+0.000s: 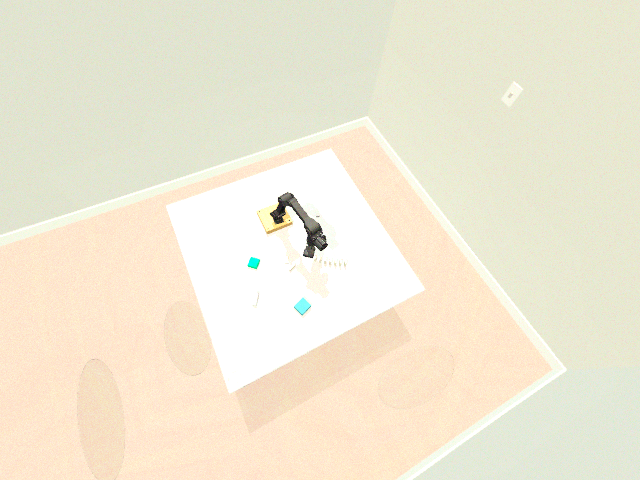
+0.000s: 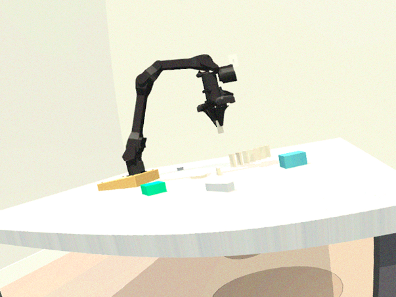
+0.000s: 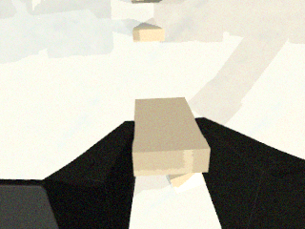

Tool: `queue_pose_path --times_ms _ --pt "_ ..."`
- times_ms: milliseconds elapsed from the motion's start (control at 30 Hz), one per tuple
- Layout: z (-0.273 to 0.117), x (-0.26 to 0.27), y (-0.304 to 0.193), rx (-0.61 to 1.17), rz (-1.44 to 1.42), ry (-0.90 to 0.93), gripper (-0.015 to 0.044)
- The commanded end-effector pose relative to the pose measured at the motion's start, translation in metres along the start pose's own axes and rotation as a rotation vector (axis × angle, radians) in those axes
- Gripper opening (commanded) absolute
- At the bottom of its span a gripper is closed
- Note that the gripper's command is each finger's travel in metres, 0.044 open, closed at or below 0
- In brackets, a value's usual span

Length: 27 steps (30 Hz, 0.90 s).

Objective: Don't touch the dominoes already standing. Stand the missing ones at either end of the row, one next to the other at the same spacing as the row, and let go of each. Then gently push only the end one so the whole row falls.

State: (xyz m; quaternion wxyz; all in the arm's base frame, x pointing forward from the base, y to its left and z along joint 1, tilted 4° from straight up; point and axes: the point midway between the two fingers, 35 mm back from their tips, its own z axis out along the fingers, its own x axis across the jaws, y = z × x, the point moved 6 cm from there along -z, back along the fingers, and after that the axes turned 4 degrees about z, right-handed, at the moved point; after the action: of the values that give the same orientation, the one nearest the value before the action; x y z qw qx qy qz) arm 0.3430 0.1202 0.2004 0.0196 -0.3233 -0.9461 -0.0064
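Between the fingers (image 2: 221,122), beige domino (image 2: 220,128) (image 3: 167,126).

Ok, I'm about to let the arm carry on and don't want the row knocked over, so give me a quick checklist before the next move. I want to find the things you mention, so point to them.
1. Domino held between the gripper's fingers: ok, the gripper (image 2: 220,124) (image 3: 164,129) is shut on the held domino (image 2: 220,129) (image 3: 167,126).
2. Held domino off the table: ok, it hangs above the table (image 1: 230,361) (image 2: 188,221).
3. Standing row upright: ok, the row (image 2: 246,156) shows no fallen piece.
4. Gripper away from the row: ok, there is a gap in the exterior view.
5. Row complete: not ok, one missing domino is in the gripper.
6. Spacing for the new domino right: cannot tell, it isn't placed.
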Motion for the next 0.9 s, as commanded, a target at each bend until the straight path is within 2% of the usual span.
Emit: queue_pose_path --times_ms 0,733,867 --pt "0.019 -0.002 0.002 0.016 -0.008 0.006 0.0107" --pt "0.122 0.000 -0.002 0.016 -0.008 0.006 0.0107" --pt "0.129 0.001 -0.004 0.016 -0.008 0.007 0.0107"
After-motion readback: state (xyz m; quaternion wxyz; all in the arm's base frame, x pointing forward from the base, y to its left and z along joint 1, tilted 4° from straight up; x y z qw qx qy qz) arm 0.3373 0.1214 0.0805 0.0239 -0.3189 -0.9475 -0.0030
